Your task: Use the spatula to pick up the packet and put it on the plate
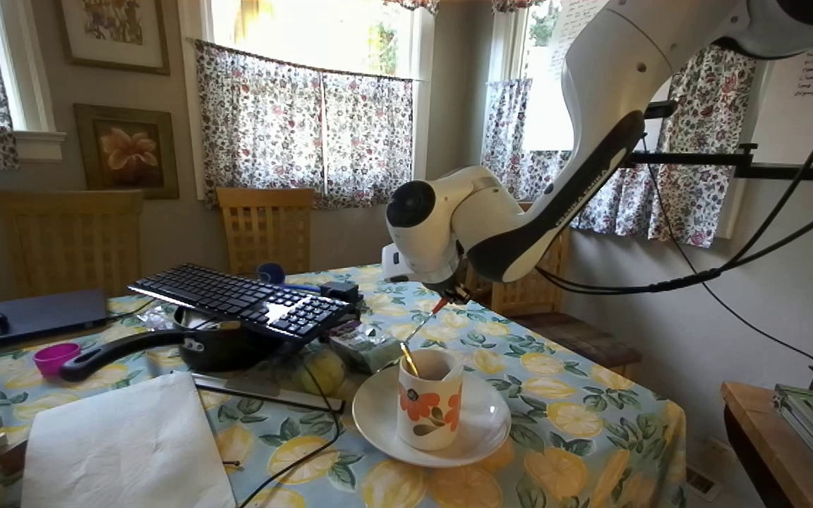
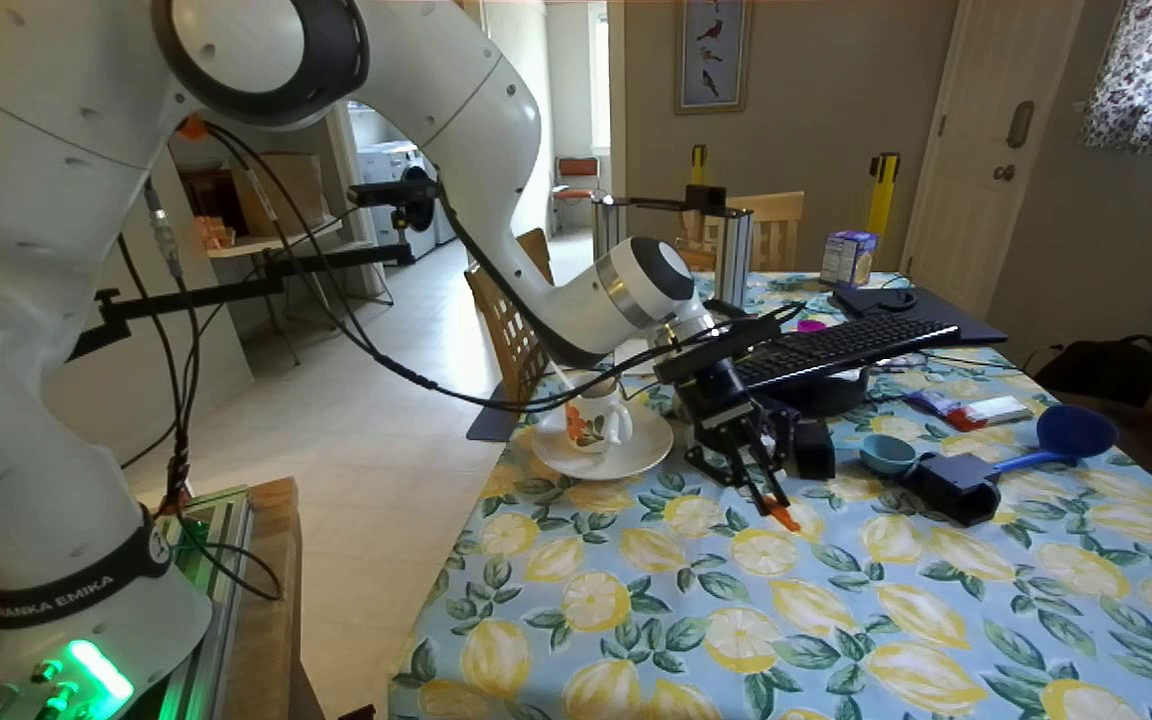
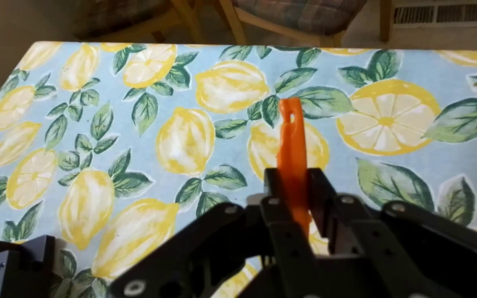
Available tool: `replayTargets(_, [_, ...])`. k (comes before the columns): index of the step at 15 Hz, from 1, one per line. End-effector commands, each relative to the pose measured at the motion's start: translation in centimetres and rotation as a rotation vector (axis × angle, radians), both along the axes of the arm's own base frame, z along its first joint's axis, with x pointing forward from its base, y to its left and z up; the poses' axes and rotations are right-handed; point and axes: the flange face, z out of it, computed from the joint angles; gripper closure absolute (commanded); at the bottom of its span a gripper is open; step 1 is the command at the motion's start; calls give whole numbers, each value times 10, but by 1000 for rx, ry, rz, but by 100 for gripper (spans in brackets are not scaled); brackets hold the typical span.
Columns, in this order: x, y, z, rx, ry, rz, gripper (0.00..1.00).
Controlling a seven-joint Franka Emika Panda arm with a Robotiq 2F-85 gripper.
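My gripper (image 3: pixel 291 176) is shut on the orange handle of a slim utensil, which I take as the spatula (image 3: pixel 293 140). The handle's holed end sticks out past the fingertips. In an exterior view the spatula's thin metal shaft (image 1: pixel 420 326) slants down from the gripper (image 1: pixel 453 295) toward the plate; its far end is hard to make out. The white plate (image 1: pixel 484 416) rests on the table and bears the orange-flowered cup (image 1: pixel 424 416). Beside the plate, a greyish shiny item (image 1: pixel 368 347) looks like the packet. In an exterior view the gripper (image 2: pixel 768 498) hangs low, right of the plate (image 2: pixel 648 455).
A black keyboard (image 1: pixel 241 296) lies tilted over a dark pan (image 1: pixel 219 353). Near it are a pink cup (image 1: pixel 57 358) and a white sheet (image 1: pixel 124 444). A black box (image 2: pixel 813 448), a teal bowl (image 2: pixel 886 455) and a blue ladle (image 2: pixel 1076 432) stand beyond the gripper.
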Motion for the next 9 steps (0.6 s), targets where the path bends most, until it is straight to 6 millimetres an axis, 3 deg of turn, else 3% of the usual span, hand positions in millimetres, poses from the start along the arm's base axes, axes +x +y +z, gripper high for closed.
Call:
replayTargets(1, [12,5,-7,-52,-17,-34,95])
replayTargets(9, [26,6,-13,-94,-11,-87,95])
